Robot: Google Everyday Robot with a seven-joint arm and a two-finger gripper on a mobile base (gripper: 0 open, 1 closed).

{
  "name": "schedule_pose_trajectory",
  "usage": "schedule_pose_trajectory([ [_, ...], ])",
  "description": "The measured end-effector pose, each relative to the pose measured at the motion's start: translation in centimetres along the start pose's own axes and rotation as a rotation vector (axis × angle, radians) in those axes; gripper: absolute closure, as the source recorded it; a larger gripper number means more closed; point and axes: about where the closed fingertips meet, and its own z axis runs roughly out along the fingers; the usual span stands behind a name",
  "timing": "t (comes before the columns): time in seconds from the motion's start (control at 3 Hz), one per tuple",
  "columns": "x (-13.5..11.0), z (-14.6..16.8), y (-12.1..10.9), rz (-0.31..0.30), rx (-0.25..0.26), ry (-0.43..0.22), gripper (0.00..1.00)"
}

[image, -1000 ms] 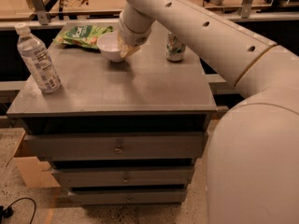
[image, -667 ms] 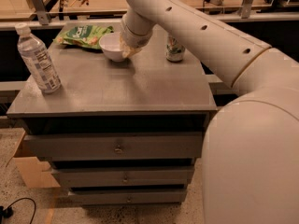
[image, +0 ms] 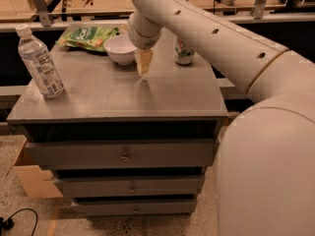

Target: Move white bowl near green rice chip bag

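Observation:
The white bowl (image: 119,48) sits upright on the grey cabinet top (image: 123,95) at the back, its left rim touching or almost touching the green rice chip bag (image: 90,36), which lies flat at the back left. My gripper (image: 143,62) hangs from the arm just right of the bowl, close to its right side and a little above the top. The arm's wrist hides the bowl's back right rim.
A clear water bottle (image: 40,63) stands at the left edge. A green-and-white soda can (image: 184,53) stands at the back right, partly behind the arm. The cabinet has drawers (image: 123,154) in front. A cardboard box (image: 30,178) sits on the floor at left.
My gripper has opened, letting go of the bowl's rim, and has hardly moved. The bowl has stayed next to the bag.

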Motion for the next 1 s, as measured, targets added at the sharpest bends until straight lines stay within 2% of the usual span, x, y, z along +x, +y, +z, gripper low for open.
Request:
schedule_pose_trajectory([
  [0.33, 0.4, -3.1, -1.2, -0.007, 0.050, 0.066, 0.00],
  [0.67, 1.5, -8.7, -2.5, 0.021, 0.164, 0.145, 0.00],
  [1.0, 3.5, -14.8, -2.8, 0.090, 0.300, 0.248, 0.00],
])
